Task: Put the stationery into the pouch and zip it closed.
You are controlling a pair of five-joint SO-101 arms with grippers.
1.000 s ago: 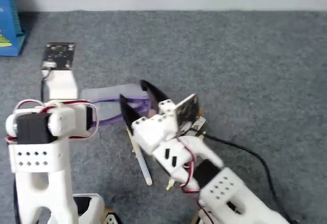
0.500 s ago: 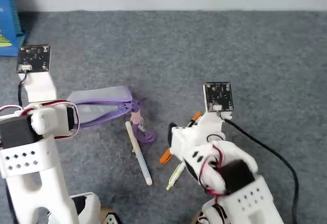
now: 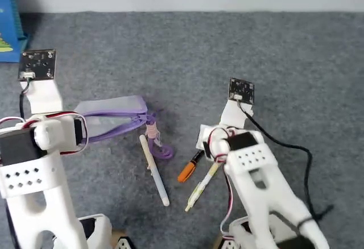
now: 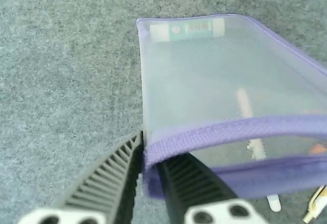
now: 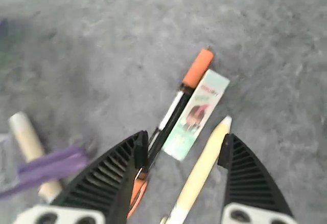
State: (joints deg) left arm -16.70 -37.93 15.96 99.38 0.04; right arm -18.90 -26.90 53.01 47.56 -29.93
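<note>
1. While sizing up the loose stationery, start with the orange marker (image 5: 176, 104), the small eraser box (image 5: 196, 114) and the cream pen (image 5: 202, 170): flat on the grey counter (image 3: 296, 61), side by side, box in the middle and just beside both.
2. Lie directly below the right gripper (image 5: 183, 144), framed between its spread, empty fingers: marker by one finger, pen by the other.
3. Run with long axes roughly parallel, pointing away from that gripper and so across the line on which the fingers would close; in the high view, slant from the near side up under the right arm.
4. Farther toward the pouch (image 3: 111, 118), find a white pen (image 3: 154, 172), well outside those fingers, its far end just beside the purple pull strap (image 3: 162, 151), its long axis running toward the near edge of the counter.
5. Beyond that, see the pouch on its side, long axis stretching from the left gripper (image 4: 153, 165) toward the pens, zip edge gaping; seems to hold one green-labelled stick (image 4: 189, 28) at its closed far edge.
6. Count the left gripper as busy: clenched on a corner of the zip edge, anchoring the pouch.
7. Judge the right arm far nearer to the bunch; probably calls for a straight drop onto one item, with some risk of pinching the box along with the marker.
</note>
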